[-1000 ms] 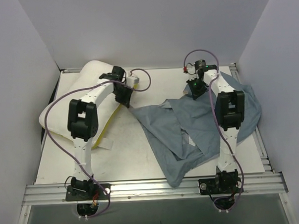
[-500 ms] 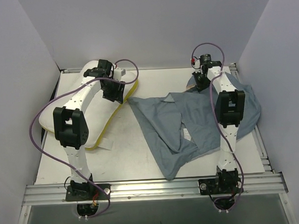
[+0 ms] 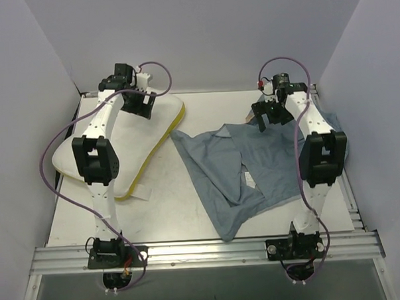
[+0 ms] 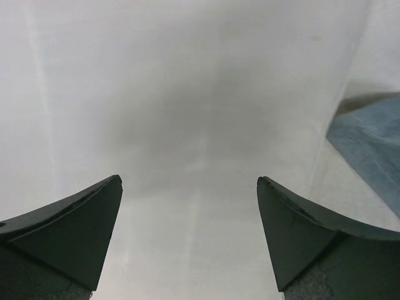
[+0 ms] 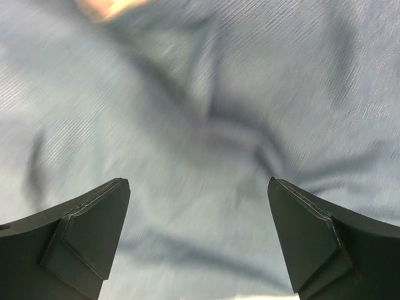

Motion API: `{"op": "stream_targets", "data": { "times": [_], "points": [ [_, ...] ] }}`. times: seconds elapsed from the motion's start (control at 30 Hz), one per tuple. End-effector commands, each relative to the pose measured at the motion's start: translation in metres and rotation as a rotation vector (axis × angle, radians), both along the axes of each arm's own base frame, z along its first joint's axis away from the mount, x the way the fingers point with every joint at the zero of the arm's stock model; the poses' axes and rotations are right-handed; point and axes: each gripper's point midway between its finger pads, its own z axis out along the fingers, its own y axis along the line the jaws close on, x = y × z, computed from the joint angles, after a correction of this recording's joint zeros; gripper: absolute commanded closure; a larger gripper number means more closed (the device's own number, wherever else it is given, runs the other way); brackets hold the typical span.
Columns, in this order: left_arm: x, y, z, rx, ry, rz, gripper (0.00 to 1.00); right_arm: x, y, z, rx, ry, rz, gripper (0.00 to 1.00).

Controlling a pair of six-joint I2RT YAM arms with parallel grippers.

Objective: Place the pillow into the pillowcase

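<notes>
Pillow: the pillow (image 3: pixel 141 140) lies flat on the left of the surface (image 3: pixel 169 194), yellow-banded edge toward the middle, and no part of it is inside anything.
Pillowcase: the pillowcase (image 3: pixel 214 164) is crumpled on the right and folded over itself. One corner reaches just beside the pillow's yellow edge, though I cannot tell whether they touch.
Left fingers: the left fingers (image 3: pixel 141 110) are spread wide and hold nothing, hanging over the far end of the pillow. The wrist view shows only bare white cover between them.
Right fingers: the right fingers (image 3: pixel 266 118) are likewise spread wide and empty above the far part of the pillowcase. The wrist view shows grey-blue folds beneath, but it is blurred.
Stage: by my judgement the insertion has not begun, and a mouth has yet to be opened.
Risk, wrong layer: the folds hide the opening. A pinch from above could take both layers together and hold the sack shut.
Risk, slipping pillow: the puffy cover offers little to grip, so a shallow pinch may slide off or lift only a skin of fabric.
Risk, dragged cloth: the right arm lies over the case, so pulling one part may bunch up the rest.
Risk, collision: both arms must meet near the middle and could foul each other.
</notes>
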Motion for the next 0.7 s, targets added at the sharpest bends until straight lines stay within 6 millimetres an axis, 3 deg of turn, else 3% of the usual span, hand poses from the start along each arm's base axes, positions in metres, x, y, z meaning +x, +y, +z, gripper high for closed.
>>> {"op": "stream_targets", "data": {
  "times": [0.0,0.17,0.2,0.23,0.27,0.33,0.37,0.4,0.47,0.5,0.53,0.63,0.67],
  "points": [
    [0.007,0.025,-0.039,0.049,0.093,-0.02,0.02,-0.053,0.023,0.031,0.116,0.063,0.069,0.01],
    [0.018,0.028,-0.089,0.09,0.154,-0.084,0.03,-0.107,0.04,0.016,0.213,0.216,0.089,0.01],
    [0.014,0.03,-0.107,0.097,0.192,-0.095,0.02,-0.119,0.042,0.011,0.232,0.25,0.083,0.01],
    [0.011,0.029,-0.114,0.093,0.21,-0.114,0.08,-0.124,0.043,0.01,0.243,0.262,0.078,0.01],
    [0.005,0.032,-0.122,0.089,0.235,-0.151,0.32,-0.129,0.044,0.013,0.252,0.258,0.083,0.01],
    [-0.005,0.029,-0.126,0.036,0.266,-0.191,0.62,-0.137,0.045,0.011,0.258,0.272,0.085,0.01],
    [-0.01,0.028,-0.121,0.013,0.272,-0.229,0.95,-0.139,0.046,0.013,0.26,0.269,0.09,0.01],
    [-0.009,0.034,-0.104,-0.014,0.242,-0.247,0.99,-0.141,0.046,0.013,0.265,0.271,0.09,0.02],
    [-0.005,0.036,-0.075,-0.044,0.163,-0.33,1.0,-0.144,0.049,0.013,0.279,0.279,0.083,0.03],
    [-0.003,0.052,-0.047,-0.052,0.102,-0.343,1.0,-0.143,0.049,0.013,0.285,0.28,0.079,0.03],
    [0.005,0.052,-0.019,-0.036,0.011,-0.432,1.0,-0.143,0.051,0.013,0.293,0.283,0.076,0.04],
    [-0.018,0.059,0.025,-0.015,-0.016,-0.561,1.0,-0.143,0.053,0.016,0.306,0.28,0.071,0.04],
    [-0.035,0.056,0.043,-0.018,-0.018,-0.633,1.0,-0.143,0.055,0.017,0.31,0.278,0.071,0.04]
  ]
}}
